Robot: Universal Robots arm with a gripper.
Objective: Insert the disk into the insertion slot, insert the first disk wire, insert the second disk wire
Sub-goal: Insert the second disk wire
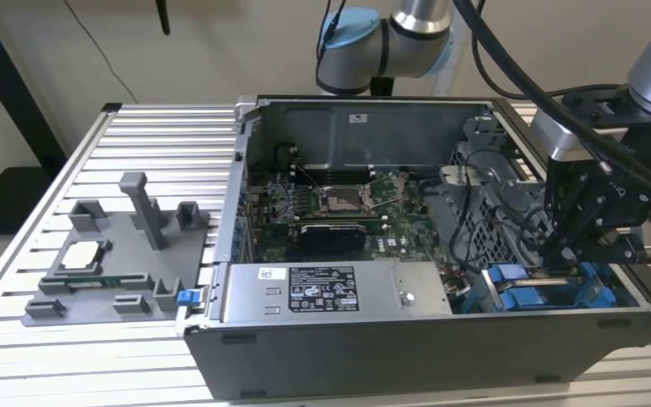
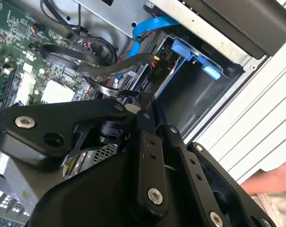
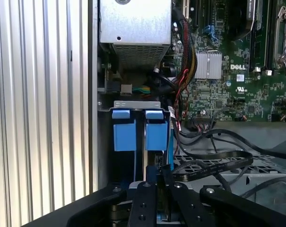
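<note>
1. Blue-framed disk (image 3: pixel 157 135) is sitting on edge in the slot (image 3: pixel 136 105), at the case's corner.
2. Hand (image 1: pixel 563 254) is hanging directly over the disk's end; grip state: cannot tell.

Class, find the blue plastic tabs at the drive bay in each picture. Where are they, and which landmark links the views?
Exterior view: blue tabs in the case corner at the exterior view's right, below the gripper.
First wrist view: tabs between case wall and cables.
Second wrist view: tabs against the case wall.
Shared landmark: green circuit board.
</note>
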